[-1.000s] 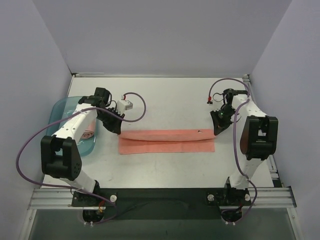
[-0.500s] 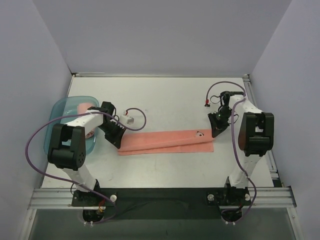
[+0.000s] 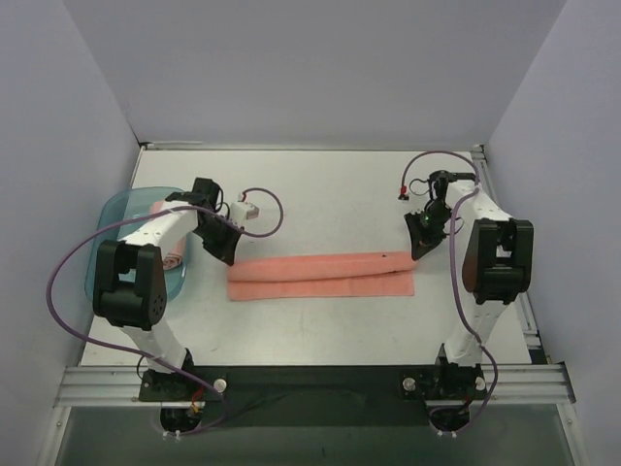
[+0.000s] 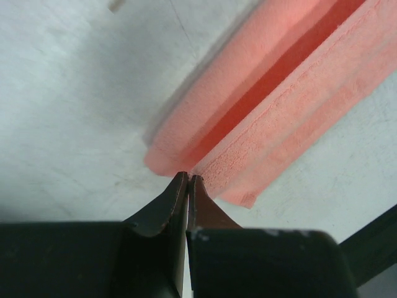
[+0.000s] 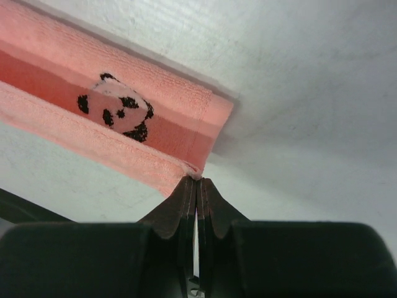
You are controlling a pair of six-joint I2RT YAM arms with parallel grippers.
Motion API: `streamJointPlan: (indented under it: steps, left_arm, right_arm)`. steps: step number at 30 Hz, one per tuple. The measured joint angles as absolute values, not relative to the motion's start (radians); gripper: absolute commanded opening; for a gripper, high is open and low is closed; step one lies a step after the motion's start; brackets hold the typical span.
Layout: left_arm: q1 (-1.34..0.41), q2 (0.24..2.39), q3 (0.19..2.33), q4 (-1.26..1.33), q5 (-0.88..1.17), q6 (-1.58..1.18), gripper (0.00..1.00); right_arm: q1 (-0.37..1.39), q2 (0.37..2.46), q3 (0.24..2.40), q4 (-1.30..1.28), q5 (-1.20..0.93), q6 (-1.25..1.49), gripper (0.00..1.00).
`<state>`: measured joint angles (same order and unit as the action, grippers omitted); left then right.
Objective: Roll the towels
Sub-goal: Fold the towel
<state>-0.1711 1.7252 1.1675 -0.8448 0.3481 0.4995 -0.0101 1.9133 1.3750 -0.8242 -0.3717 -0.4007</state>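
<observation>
A salmon-pink towel (image 3: 320, 276) lies across the table's middle as a long strip folded lengthwise, its upper layer lifted at both ends. My left gripper (image 3: 229, 256) is shut on the strip's left end corner (image 4: 205, 177). My right gripper (image 3: 417, 254) is shut on the right end corner (image 5: 197, 174); a panda print (image 5: 118, 108) shows inside the fold. A rolled pink towel (image 3: 167, 233) lies in the teal tray (image 3: 121, 216) at the left, partly hidden by my left arm.
Purple cables loop beside both arms. A small white connector (image 3: 245, 207) sits on the left gripper. The enclosure's walls stand close at left, right and back. A metal rail (image 3: 310, 383) runs along the near edge.
Both grippers carried the towel's upper layer: they dipped toward the near edge, then drew back. The strip now lies straighter. The left arm's elbow has swung in over the tray.
</observation>
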Motion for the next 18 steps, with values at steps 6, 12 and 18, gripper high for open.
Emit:
streamJointPlan:
  steps: [6, 12, 18]
  left_arm:
    - [-0.154, 1.713, 1.329, -0.861, 0.352, 0.493, 0.00]
    - [-0.153, 1.657, 1.359, -0.870, 0.361, 0.482, 0.00]
    - [-0.153, 1.637, 1.334, -0.867, 0.369, 0.487, 0.00]
  right_arm:
    - [-0.012, 1.906, 1.464, -0.828, -0.373, -0.396, 0.00]
    - [-0.014, 1.888, 1.469, -0.837, -0.381, -0.395, 0.00]
    - [-0.020, 1.887, 1.475, -0.842, -0.390, -0.396, 0.00]
